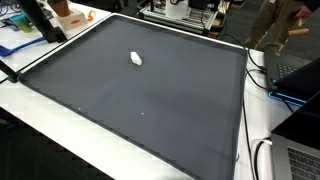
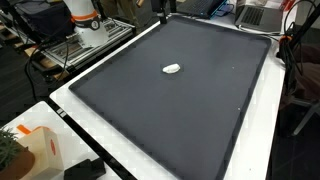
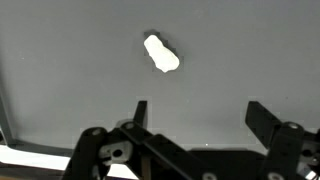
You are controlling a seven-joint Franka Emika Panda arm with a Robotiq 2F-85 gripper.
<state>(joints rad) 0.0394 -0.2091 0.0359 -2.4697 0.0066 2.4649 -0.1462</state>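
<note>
A small white lump (image 3: 161, 54) lies on a dark grey mat (image 3: 60, 70), alone near its middle. In both exterior views the lump (image 1: 137, 58) (image 2: 172, 69) shows as a pale spot on the mat (image 1: 150, 110) (image 2: 190, 120). In the wrist view my gripper (image 3: 200, 108) hovers above the mat, open, with nothing between its two black fingers (image 3: 141, 108). The lump lies ahead of the fingertips, slightly toward the left finger, and apart from both.
The mat sits on a white table (image 2: 90, 125). The robot's base (image 2: 85, 20) stands past one edge. Cables (image 1: 262, 80) and a laptop (image 1: 300, 160) lie along another side. An orange and white container (image 2: 40, 150) stands at a corner.
</note>
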